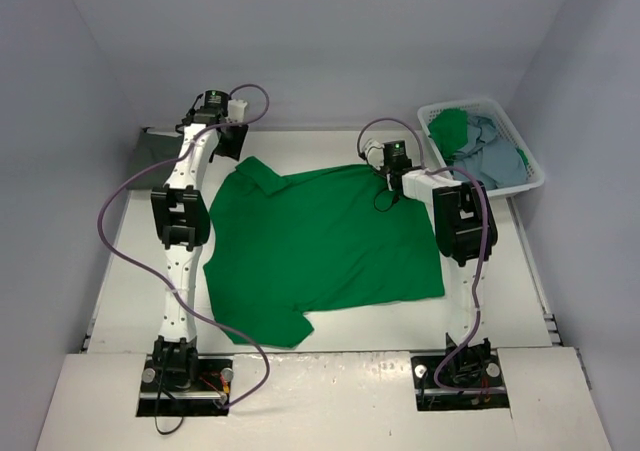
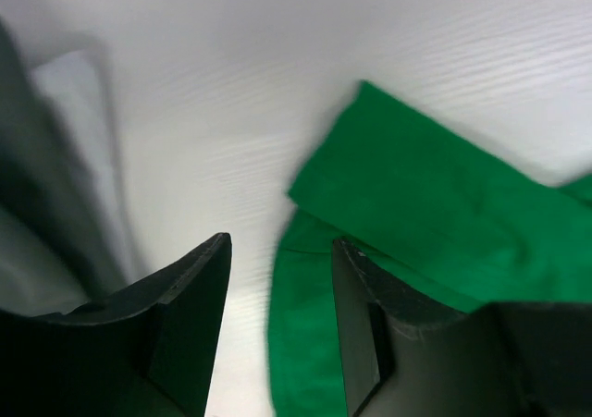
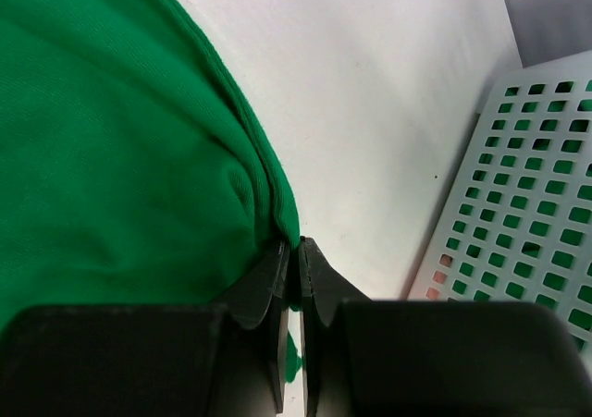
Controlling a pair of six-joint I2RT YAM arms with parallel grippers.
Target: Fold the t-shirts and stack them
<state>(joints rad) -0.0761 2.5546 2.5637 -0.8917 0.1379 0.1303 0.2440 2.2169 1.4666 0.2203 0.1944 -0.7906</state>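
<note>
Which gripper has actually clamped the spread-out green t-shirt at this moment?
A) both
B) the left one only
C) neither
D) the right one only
D: the right gripper is pinched shut on the edge of the green t-shirt, while the left gripper is open above the sleeve, its fingers not closed on any cloth.

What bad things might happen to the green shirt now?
The right fingers pinch only a thin edge of the green shirt, so it might slip out when pulled. The left fingers are open with nothing between them, so a one-sided pull may drag the shirt crooked. The basket sits close to the right fingers and might get bumped.
</note>
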